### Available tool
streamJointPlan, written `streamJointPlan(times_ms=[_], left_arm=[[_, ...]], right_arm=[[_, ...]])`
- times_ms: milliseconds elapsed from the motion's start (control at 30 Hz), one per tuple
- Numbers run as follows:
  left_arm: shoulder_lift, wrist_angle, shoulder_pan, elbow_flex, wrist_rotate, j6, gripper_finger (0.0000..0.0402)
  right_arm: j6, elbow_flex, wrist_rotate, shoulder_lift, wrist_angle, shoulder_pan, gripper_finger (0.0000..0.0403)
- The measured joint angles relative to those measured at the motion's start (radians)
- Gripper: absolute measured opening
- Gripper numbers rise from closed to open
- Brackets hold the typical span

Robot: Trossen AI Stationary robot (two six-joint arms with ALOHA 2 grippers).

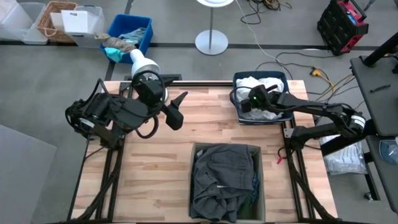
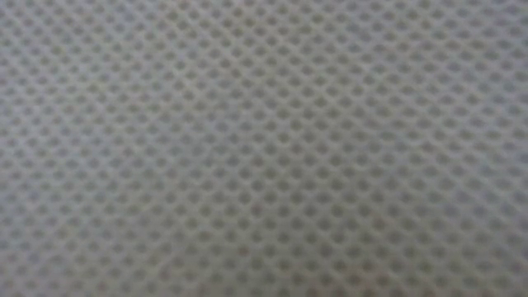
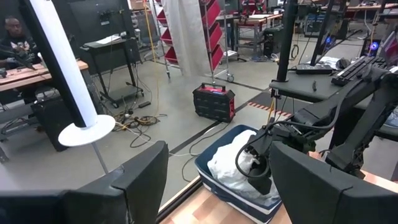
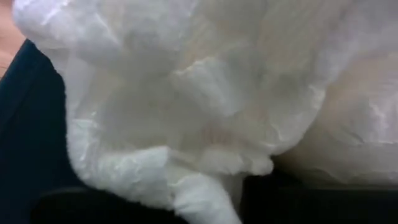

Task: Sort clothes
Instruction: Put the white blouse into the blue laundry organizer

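White garments lie heaped in a dark blue bin at the table's far right. My right gripper is down in that bin, shut on a white garment; the bin and gripper also show in the left wrist view. A charcoal grey garment fills a box at the near middle, with a bit of green and blue cloth at its right side. My left gripper hovers open and empty above the table's far left part. My right gripper has a fold of the white garment between its two dark fingers. It comes from above, slanting down into the bin from the table's right. The rest of the garment lies bunched on the heap in the bin. One layer or several, I cannot tell.
A pale mesh fabric covers the whole low view. Beyond the far edge stand a blue bin with teal and tan rags, a white lamp base and cables. A person sits far off in the room. Bare wood lies left of the box.
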Motion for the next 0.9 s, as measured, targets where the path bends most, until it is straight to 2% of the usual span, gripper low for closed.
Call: streamJointPlan(times_ms=[167, 300, 433, 667, 900], left_arm=[[0.000, -0.015, 0.000, 0.000, 0.000, -0.005, 0.0252], [0.000, -0.014, 0.000, 0.000, 0.000, -0.009, 0.0240], [0.001, -0.014, 0.000, 0.000, 0.000, -0.010, 0.0233], [0.001, -0.014, 0.000, 0.000, 0.000, -0.009, 0.0234], [0.001, -0.014, 0.000, 0.000, 0.000, -0.009, 0.0234]], right_arm=[[-0.019, 0.032, -0.017, -0.063, -0.047, 0.000, 0.0104], [-0.062, 0.105, -0.019, -0.108, -0.157, -0.007, 0.0166], [-0.103, 0.189, -0.015, -0.122, -0.310, -0.007, 0.0210], [-0.142, 0.340, -0.008, -0.105, -0.519, -0.007, 0.0257], [-0.146, 0.515, -0.081, -0.100, -0.667, -0.007, 0.0284]])
